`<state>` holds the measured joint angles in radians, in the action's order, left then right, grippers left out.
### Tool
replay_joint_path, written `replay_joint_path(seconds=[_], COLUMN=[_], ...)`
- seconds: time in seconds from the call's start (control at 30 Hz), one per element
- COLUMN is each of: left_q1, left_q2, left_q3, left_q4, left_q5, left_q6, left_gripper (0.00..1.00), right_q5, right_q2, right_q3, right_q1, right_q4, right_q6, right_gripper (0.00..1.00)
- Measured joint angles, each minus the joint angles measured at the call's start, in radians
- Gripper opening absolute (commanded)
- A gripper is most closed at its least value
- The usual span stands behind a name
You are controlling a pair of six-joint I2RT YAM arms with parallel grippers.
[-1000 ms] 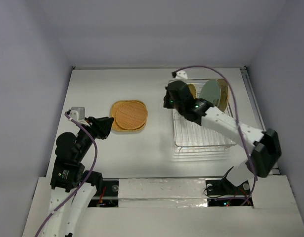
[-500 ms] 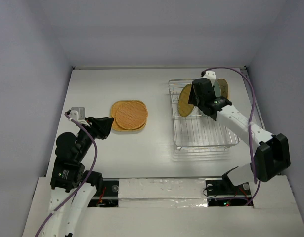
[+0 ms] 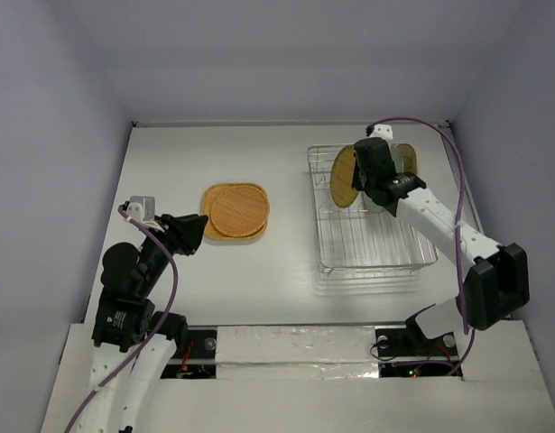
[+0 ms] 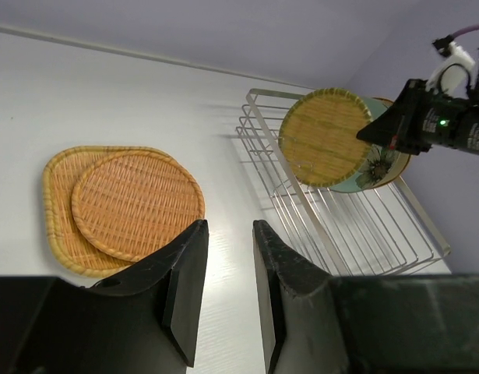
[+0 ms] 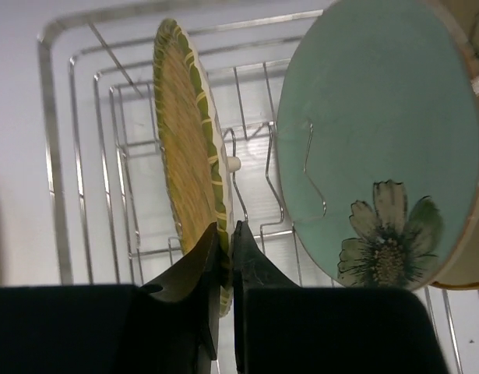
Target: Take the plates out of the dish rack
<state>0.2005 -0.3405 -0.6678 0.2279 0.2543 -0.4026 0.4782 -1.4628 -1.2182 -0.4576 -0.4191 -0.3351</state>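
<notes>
The white tabletop [image 3: 259, 162] carries everything. On its right half sits the rectangular silver wire-grid dish rack [image 3: 372, 244] with low sides. Three plates stand on edge at its far end and the near part is bare wire.

Left of the rack and well apart from it, the orange round woven-look plate [image 4: 138, 202] lies flat on the tabletop. It rests offset on a slightly larger, yellower woven piece [image 4: 60, 210] of rounded-square shape.

In the rack, the round yellowish ribbed plate [image 5: 188, 132] stands upright nearest the rack's left side. Just beside it leans the pale green round plate [image 5: 364, 132], which has a flower printed on its face. Behind that one, only the edge of the tan round plate [image 5: 473, 234] shows.

My right gripper [image 5: 227, 234] is nearly closed, pinching the rim of the yellowish ribbed plate between its two fingers.

My left gripper [image 4: 227, 227] hangs over the tabletop by the near edge of the orange plate, fingers parted and holding nothing.
</notes>
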Motion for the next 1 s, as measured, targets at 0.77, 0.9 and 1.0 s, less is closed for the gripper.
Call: replay_joint_path(seconds=[0.77,0.9,1.0], left_q1=[-0.019,-0.019,-0.019], left_q2=[0.002,0.002,0.002], left_q3=[0.001,0.001,0.001], left_q4=[0.0,0.0,0.0], left_q5=[0.0,-0.001,-0.001], left_q6=[-0.003,-0.003,-0.003], left_gripper=[0.29,0.3,0.3], right_q5=[-0.278,-0.381,-0.437], right_q2=[0.019,-0.182,-0.285], right_q3=[-0.127,-0.127,-0.114], right_q1=[-0.263,-0.315,-0.316], right_q4=[0.224,0.325,0.398], right_q6=[-0.151,-0.256,-0.347], right_gripper=[0.0,0.0,0.0])
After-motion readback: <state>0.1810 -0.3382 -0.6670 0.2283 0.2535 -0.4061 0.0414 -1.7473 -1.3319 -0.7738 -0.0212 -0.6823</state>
